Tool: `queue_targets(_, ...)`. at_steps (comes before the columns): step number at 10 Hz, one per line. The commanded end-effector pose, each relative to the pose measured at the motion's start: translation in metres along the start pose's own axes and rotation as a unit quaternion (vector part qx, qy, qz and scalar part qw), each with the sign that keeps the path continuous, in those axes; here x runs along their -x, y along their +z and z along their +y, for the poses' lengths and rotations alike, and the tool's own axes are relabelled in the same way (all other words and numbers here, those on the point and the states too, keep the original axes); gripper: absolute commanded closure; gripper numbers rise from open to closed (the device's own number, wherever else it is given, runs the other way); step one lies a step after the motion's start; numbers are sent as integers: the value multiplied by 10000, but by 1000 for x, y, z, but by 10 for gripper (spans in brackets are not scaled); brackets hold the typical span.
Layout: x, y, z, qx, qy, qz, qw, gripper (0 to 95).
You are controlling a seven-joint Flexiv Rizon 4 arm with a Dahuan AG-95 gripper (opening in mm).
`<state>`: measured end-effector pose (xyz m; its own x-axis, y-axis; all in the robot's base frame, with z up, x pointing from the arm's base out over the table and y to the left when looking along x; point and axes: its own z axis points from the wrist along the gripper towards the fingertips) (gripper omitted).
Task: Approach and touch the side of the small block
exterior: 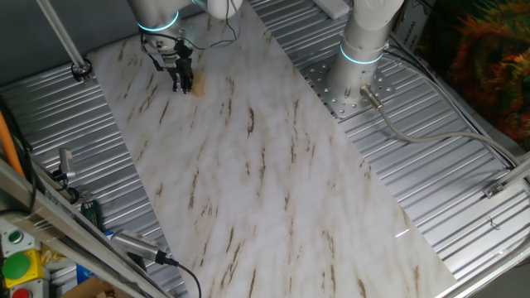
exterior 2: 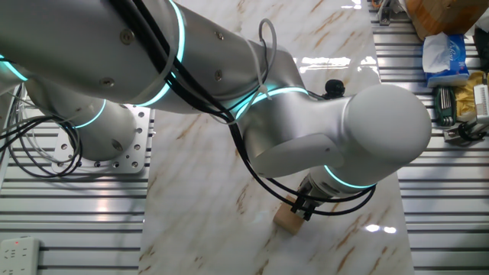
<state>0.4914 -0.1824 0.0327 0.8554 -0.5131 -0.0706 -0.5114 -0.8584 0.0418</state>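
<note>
The small block [exterior 2: 288, 220] is a plain tan wooden cube on the marble-patterned tabletop [exterior 2: 214, 191]. In one fixed view it shows as a small tan spot [exterior: 198, 86] at the far left of the marble. My gripper [exterior 2: 304, 208] hangs from the big silver wrist, with its dark tip low at the block's right side. The tip and the block meet or nearly meet, and I cannot tell which. In one fixed view the gripper [exterior: 181, 84] stands just left of the block. Its fingers look pressed together into one dark tip, holding nothing.
The arm's base [exterior: 362, 50] is bolted to a plate at the marble's right edge in one fixed view. Ribbed metal surfaces [exterior: 447, 182] flank the marble. A grey cable [exterior: 431, 136] runs right of the base. Tools and a tissue pack [exterior 2: 445, 55] lie at the side.
</note>
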Motion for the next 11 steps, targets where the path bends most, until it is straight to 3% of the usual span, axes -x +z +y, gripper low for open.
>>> queue_targets(1, 1, 0, 2, -5, -1, 21, 10000, 950)
queue_targets(11, 1, -2, -5, -1, 253, 1, 9997, 950)
